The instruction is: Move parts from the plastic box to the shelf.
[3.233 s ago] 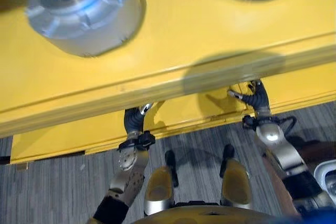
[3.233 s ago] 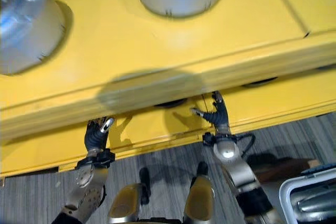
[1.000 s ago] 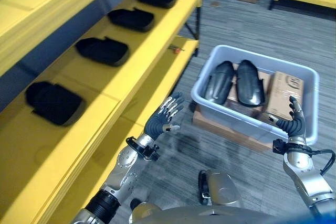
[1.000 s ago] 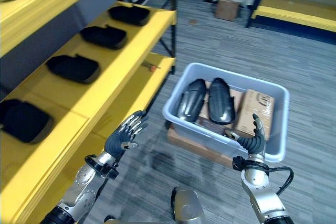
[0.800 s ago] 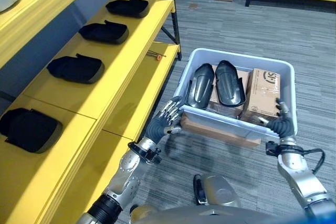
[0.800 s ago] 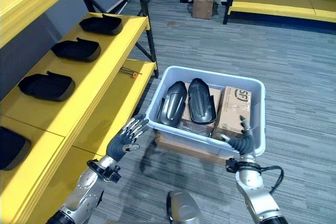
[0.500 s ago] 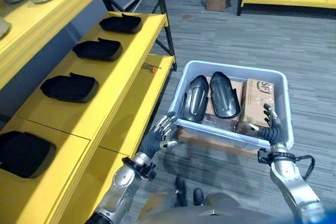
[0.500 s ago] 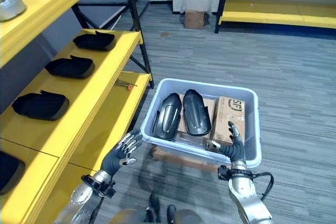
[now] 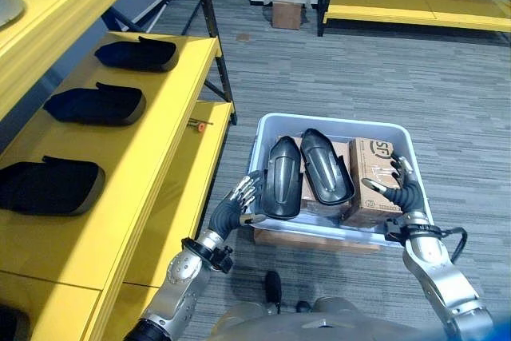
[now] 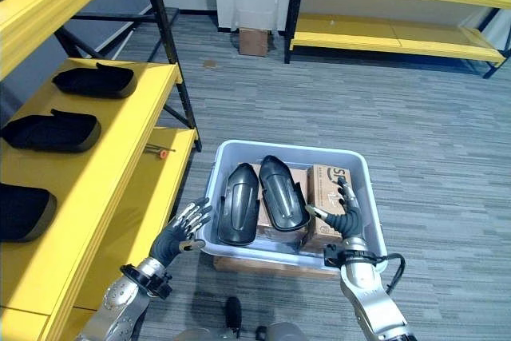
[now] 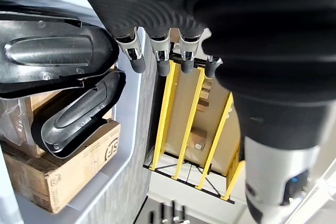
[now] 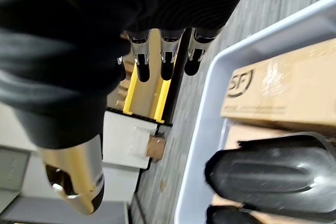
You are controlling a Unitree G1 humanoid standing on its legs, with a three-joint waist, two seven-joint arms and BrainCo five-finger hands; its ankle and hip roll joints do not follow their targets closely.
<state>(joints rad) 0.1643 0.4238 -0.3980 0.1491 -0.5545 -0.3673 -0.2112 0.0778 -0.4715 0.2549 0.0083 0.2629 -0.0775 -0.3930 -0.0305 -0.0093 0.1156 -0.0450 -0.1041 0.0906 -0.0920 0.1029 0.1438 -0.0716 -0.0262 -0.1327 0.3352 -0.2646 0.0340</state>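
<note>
1. You are seeing two hands low in the head views, both with fingers spread apart and holding nothing: the left hand [image 9: 239, 204] is reaching toward the near left corner of the plastic box [image 9: 267, 128], and the right hand [image 9: 402, 192] is hovering over the box's near right corner.
2. Just past them, centre frame, the pale box is sitting on the grey carpet [image 9: 447, 93] atop a flat cardboard slab [image 9: 315, 239].
3. Inside it you are looking at two dark moulded parts: the left part [image 9: 282, 178] and the right part [image 9: 326, 168], side by side. Each is lying with its long axis running near to far; their far ends are nearly meeting, their near ends splaying apart.
4. Beside them, at the box's right, one cardboard carton [image 9: 374, 175] is lying with its length also near to far.
5. At the left of the frame, the yellow shelf [image 9: 164, 125] is carrying four dark parts in a row: nearest [image 9: 48, 186], two in the middle [image 9: 94, 105], farthest [image 9: 136, 53], each lying lengthwise across the shelf.
6. Farther off, upper right, a second yellow rack [image 10: 383, 41] is standing along the wall.
</note>
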